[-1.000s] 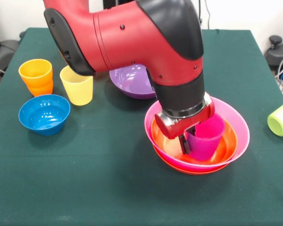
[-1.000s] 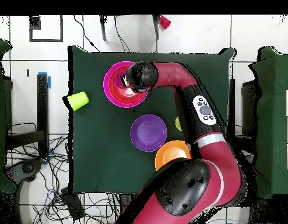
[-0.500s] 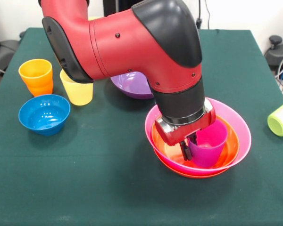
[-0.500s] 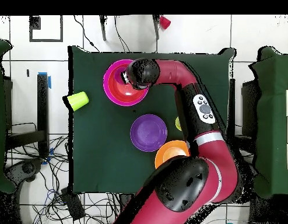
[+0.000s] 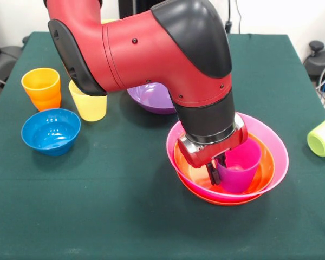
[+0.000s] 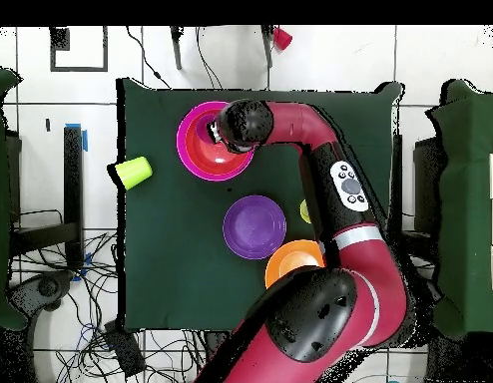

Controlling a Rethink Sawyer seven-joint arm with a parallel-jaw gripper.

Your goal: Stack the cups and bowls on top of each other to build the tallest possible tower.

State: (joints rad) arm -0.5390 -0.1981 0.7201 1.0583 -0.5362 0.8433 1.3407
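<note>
The claw (image 5: 219, 167) grips the rim of the purple cup (image 5: 238, 165), one finger inside, one outside; the cup sits upright in the red-orange bowl (image 5: 262, 165) nested in the pink bowl (image 5: 273, 142); best to let go only once its base rests flat and centred, then rise straight; yellow cup (image 5: 89, 100) waits on the worktop (image 5: 124, 216)

White tiled floor (image 6: 51, 110), tangled cables (image 6: 96, 334), green table (image 6: 171, 249)
</note>
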